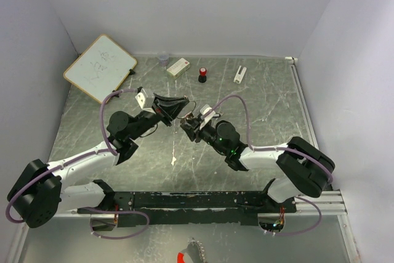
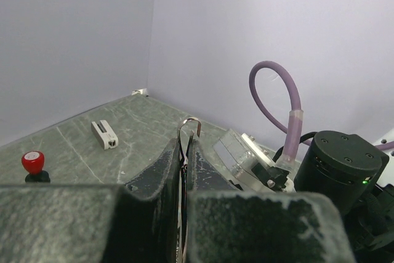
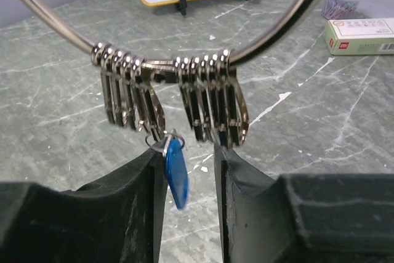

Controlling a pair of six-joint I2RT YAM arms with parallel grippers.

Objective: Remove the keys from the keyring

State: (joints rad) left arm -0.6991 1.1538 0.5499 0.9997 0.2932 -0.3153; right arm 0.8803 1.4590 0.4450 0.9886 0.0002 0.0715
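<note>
Thin silver wire keyring (image 3: 160, 64), light and springy, held in mid-air
Left hand (image 2: 186, 152) clamped shut on it; right hand (image 3: 189, 158) open just below, small blue-headed key (image 3: 176, 173) dangling between its fingers (image 3: 141, 214). I'd pinch that flat head, bare metal looks slippery.

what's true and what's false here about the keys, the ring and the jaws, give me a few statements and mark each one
1. The left jaws are shut on the keyring. True.
2. The blue key lies flat on the table. False: it hangs in the gap between the right jaws, which stand open around it.
3. The whiteboard sits at the far left. True.
4. The right jaws hold the red knob. False: it stands by itself with nothing touching it.
</note>
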